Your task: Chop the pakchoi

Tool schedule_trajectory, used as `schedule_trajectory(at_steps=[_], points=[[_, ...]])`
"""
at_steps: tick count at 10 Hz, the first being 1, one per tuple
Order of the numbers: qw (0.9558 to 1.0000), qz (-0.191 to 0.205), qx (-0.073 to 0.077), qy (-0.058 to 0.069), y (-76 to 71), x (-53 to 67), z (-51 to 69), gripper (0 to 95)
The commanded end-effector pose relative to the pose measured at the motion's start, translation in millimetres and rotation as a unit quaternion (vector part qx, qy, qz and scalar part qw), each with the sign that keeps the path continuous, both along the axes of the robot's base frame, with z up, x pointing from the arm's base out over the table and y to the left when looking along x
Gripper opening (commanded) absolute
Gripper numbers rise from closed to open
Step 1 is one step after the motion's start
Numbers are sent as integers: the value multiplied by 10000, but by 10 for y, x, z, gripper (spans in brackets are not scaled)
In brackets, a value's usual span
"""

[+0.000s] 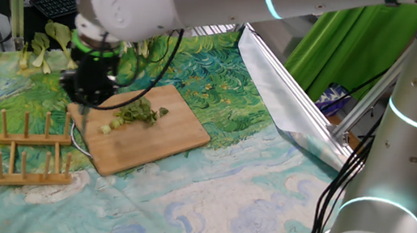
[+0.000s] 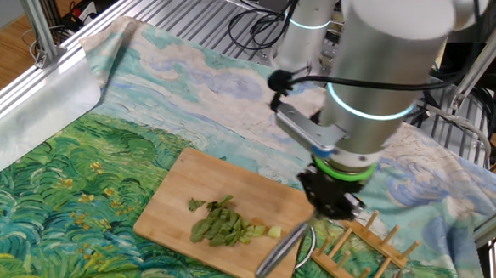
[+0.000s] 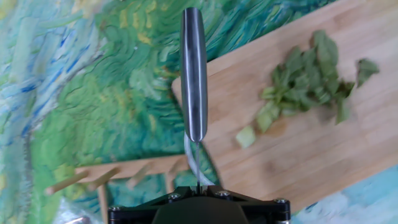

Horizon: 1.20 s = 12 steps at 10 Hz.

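The black gripper fills the hand view's bottom edge, jaws clamped together on a slim, polished metal knife hanging past the bamboo cutting board. The pakchoi lies at 2 o'clock on that board, limp green pieces with 1 pale chunk apart. The slotted wooden rack sits at 7 o'clock; a careless swing could clip its pegs or snag the painted cloth.

Matt pale wooden cutting board and bare wooden peg rack rest on printed cloth; knife is smooth, glossy metal; chopped pakchoi looks leafy, matt; arm casing satin-smooth.
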<state>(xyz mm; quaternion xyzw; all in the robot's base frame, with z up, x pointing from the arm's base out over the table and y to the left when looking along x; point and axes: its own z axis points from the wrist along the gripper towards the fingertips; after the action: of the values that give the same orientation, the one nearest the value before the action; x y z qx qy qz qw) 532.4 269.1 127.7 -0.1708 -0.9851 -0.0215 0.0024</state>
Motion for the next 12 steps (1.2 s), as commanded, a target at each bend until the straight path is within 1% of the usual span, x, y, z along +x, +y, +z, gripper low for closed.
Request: schedule_trajectory(at_steps=[1,2,3,4,6,7,8,9,12], points=[[10000,-61,6,-11,74,-1,12,0],[9999,-121,-17,-23,156,11,15,0],[9999,-148,-20,-22,206,19,18,0],[9999,-139,-52,-24,268,15,7,0],[9999,-60,-122,-63,344,4,-37,0],[9997,105,-225,-75,360,6,-65,0],[9992,236,-307,-57,377,10,-103,0],[9990,288,-334,-49,385,11,-125,0],[9990,303,-316,-62,424,-27,-254,0]])
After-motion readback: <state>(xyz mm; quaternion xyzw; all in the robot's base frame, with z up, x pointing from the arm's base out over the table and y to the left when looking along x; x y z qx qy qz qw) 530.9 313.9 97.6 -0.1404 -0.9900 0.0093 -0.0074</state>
